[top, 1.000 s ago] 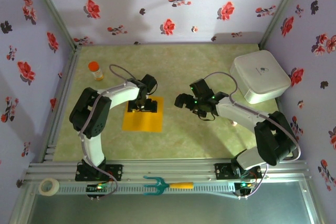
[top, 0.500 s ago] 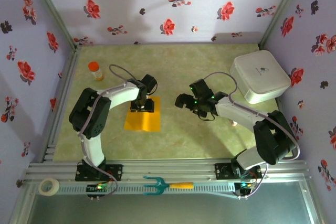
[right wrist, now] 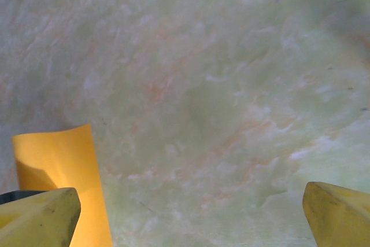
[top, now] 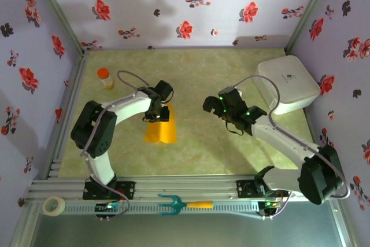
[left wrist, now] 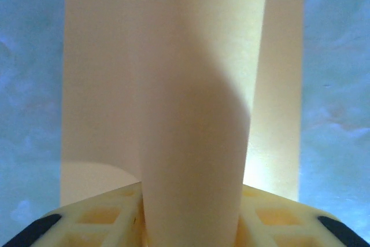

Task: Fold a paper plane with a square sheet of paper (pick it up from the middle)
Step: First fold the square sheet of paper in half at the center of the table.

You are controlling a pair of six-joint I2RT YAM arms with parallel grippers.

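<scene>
The square sheet of paper (top: 159,132) lies left of the table's centre, orange-yellow and drawn in to a narrow, buckled strip. My left gripper (top: 159,113) stands over its far half, shut on a raised fold of the sheet. In the left wrist view that fold (left wrist: 191,114) rises as a rounded ridge between the pale fingers (left wrist: 98,215), filling the gap at my left gripper (left wrist: 191,218). My right gripper (top: 211,104) hangs open to the right of the sheet, apart from it. In the right wrist view a corner of the paper (right wrist: 58,160) shows by the left fingertip (right wrist: 40,212), with bare table between the fingertips at my right gripper (right wrist: 191,212).
A small orange-capped bottle (top: 104,77) stands at the far left. A white box (top: 286,85) sits at the far right. A teal fork with an orange handle (top: 184,204) and a tape roll (top: 54,205) lie on the front rail. Flowered walls enclose three sides.
My left jaws have closed on the sheet, squeezing it from a flat square into a narrow raised fold. The right arm has stretched out and its gripper shifted slightly right and farther back.
</scene>
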